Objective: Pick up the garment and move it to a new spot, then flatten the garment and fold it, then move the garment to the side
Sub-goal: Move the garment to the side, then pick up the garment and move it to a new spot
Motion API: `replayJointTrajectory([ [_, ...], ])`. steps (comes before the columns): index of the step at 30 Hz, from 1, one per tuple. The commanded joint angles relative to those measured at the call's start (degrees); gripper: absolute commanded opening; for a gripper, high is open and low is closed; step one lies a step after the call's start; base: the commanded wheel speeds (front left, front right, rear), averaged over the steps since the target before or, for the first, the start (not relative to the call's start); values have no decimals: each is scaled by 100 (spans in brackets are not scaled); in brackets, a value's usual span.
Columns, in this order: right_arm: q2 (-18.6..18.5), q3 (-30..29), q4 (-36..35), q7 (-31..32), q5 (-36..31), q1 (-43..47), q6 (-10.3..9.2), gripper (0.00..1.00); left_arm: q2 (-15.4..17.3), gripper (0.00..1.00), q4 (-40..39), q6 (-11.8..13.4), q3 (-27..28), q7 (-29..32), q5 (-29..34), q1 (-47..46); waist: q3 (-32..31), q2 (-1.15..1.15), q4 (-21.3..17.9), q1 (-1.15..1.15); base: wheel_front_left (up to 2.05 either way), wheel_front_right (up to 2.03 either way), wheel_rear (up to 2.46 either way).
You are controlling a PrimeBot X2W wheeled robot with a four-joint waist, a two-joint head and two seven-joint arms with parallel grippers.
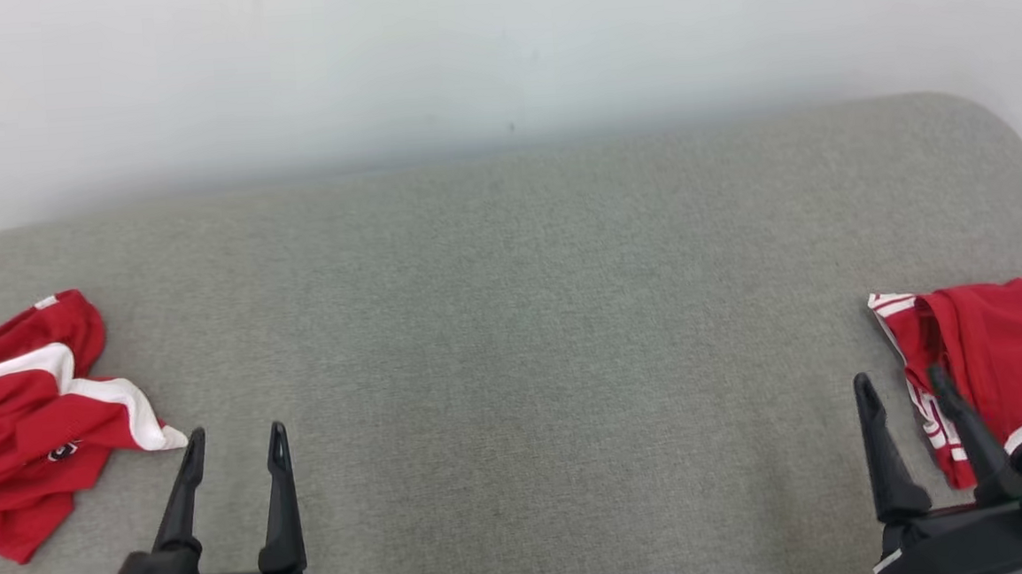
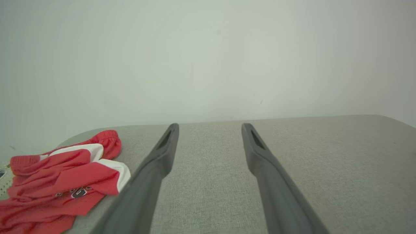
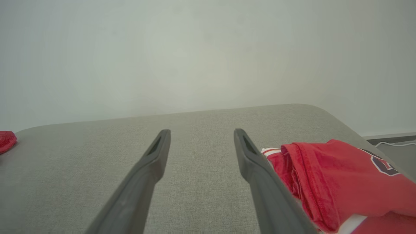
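Observation:
A crumpled red and white garment (image 1: 31,423) lies at the left edge of the grey surface (image 1: 513,322); the left wrist view has this garment (image 2: 61,182) at its lower left. A second red garment (image 1: 995,364), folded, rests at the right edge, and the right wrist view shows it (image 3: 341,185) beside that gripper's right finger. My left gripper (image 1: 235,441) hovers open just right of the crumpled garment, nothing between its fingers (image 2: 162,152). My right gripper (image 1: 903,387) is open too, its right finger in front of the folded garment's left edge.
A pale wall (image 1: 496,48) rises behind the grey padded surface. The surface's rounded far right corner (image 1: 998,124) drops off to a floor with a dark skirting strip (image 3: 390,139) and a white cable (image 3: 396,143).

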Motion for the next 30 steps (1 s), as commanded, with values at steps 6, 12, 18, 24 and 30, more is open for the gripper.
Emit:
replayJointTrajectory([
  [6, 138, 41, -72, 46, -148, 347, -6, 100, 55, 100, 56, 95, -43, 2, -10, 291, -275, 1, 180, 1, 0, 0, 0],
  [12, 219, -19, -199, 113, -246, 555, -6, 100, 91, 100, 67, 148, -53, 54, -46, 424, -364, 1, 206, 1, 0, 0, 0],
  [18, 237, -65, -264, 174, -288, 609, -6, 100, 114, 100, 53, 157, -54, 102, -86, 439, -367, 1, 219, 1, 0, 0, 0],
  [24, 243, -71, -267, 177, -258, 606, -6, 100, 122, 100, 62, 178, -65, 130, -99, 397, -349, 1, 242, 1, 0, 0, 0],
  [30, 282, -92, -254, 196, -234, 646, -6, 100, 97, 100, 99, 128, -104, 141, -112, 297, -355, 1, 348, 1, 0, 0, 0],
])
